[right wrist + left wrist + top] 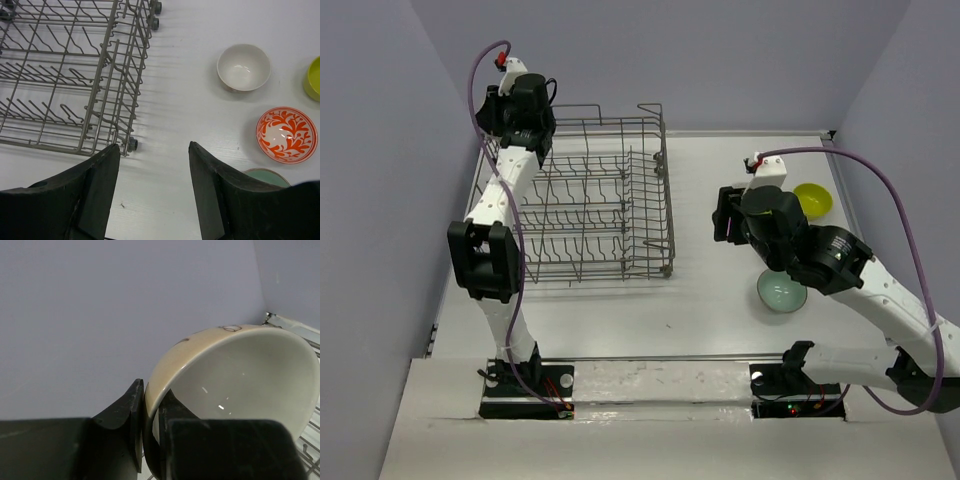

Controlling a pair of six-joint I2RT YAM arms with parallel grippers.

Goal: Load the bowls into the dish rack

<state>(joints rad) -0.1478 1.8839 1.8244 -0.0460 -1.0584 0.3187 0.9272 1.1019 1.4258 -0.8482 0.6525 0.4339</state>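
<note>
**A:** How far along is the loading?

**B:** Barely begun, I judge; no bowl shows among the tines of the dish rack (665, 190); one is being brought in, and four wait on the table (700, 300).

**A:** Which one is in hand?

**B:** A cream bowl (240, 385); the left gripper (150, 400) is almost closed, pinching its rim with one finger inside and one outside; the bowl hangs tipped on its side at the rack's far left corner, above the wires.

**A:** And the other arm?

**B:** The right gripper (155, 150) stands partly open with nothing between its jaws; it hovers over the table just right of the rack's near right corner.

**A:** What is left?

**B:** Everything to the right of the rack, all upright; a second cream bowl (243, 67) lies closest to the rack; the yellow-green bowl (814, 199) sits furthest right; the patterned bowl (286, 135) sits nearer; the celadon bowl (782, 293) sits nearest the arm bases; so one bowl to set down and four to fetch.
</note>
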